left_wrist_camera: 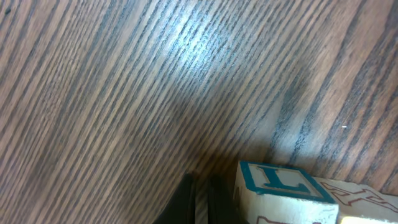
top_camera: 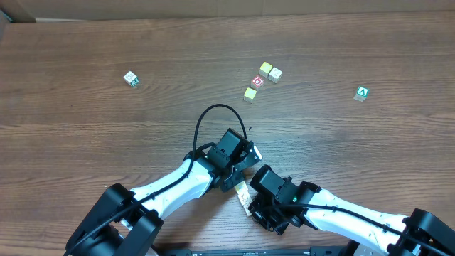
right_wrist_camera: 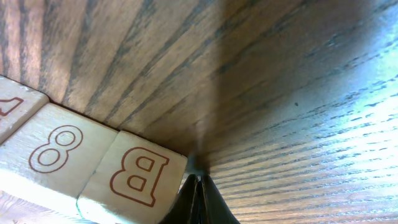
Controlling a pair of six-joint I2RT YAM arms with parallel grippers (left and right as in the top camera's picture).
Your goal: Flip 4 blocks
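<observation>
- Where the two arms meet on the robot's side of the counter point(top_camera: 85, 43), a short row of pale blocks point(top_camera: 243, 193) is seen from overhead, largely covered by the arm ends.
- The left tool point(left_wrist_camera: 200, 190) is closed narrow, finger against finger, with nothing held. It is positioned low over the wood, just beside the L block point(left_wrist_camera: 280, 186).
- The L block is presented with a teal border and teal letter on its top face. A second pale block point(left_wrist_camera: 364, 199) with red-orange marking is set against its right side.
- The right tool point(right_wrist_camera: 198, 186) is likewise closed narrow and empty. Its tip is located at the corner of the B block point(right_wrist_camera: 140, 177); contact cannot be confirmed.
- The B block is laid with a red-orange letter upward and is touched by the 8 block point(right_wrist_camera: 56, 149). A further block point(right_wrist_camera: 15, 106) is cut off at the left edge.
- Well apart, on the far side, a red-circle cube point(top_camera: 257, 82) is grouped with yellow cubes point(top_camera: 265, 69). A green A cube point(top_camera: 362, 93) is placed to the right and a green-marked cube point(top_camera: 130, 78) to the left.
</observation>
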